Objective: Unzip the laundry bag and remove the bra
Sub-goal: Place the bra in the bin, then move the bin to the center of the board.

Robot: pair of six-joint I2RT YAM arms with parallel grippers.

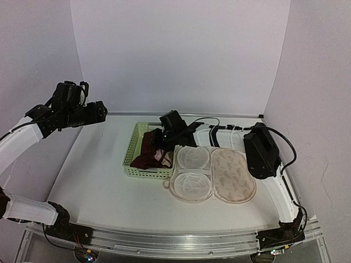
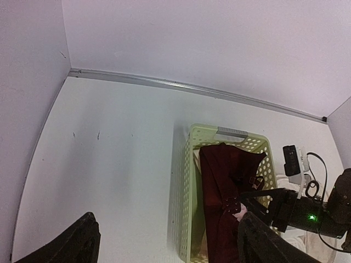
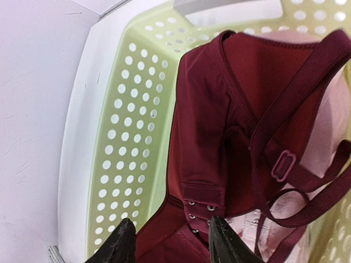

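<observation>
Soft maroon cloth is seen on the bra [image 3: 230,137], matt throughout, with stitched seams, and a small smooth slider [image 3: 284,164] is noted on one strap. The basket [image 3: 126,126] is shown as pale green plastic, smooth and faintly glossy, punched with round holes. The laundry bag [image 1: 233,175] is read as matt printed cloth, with white mesh on its opened side. The table [image 2: 120,164] is seen white, smooth and matt, and a dull metal strip [image 2: 192,87] is caught along its far edge.

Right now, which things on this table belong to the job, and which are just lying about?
Part of the job:
laundry bag, lying open and flat
bra, in the basket
right gripper, open over the bra

Just lying about:
basket, only holding the bra
cables, fixed to the arms
</observation>
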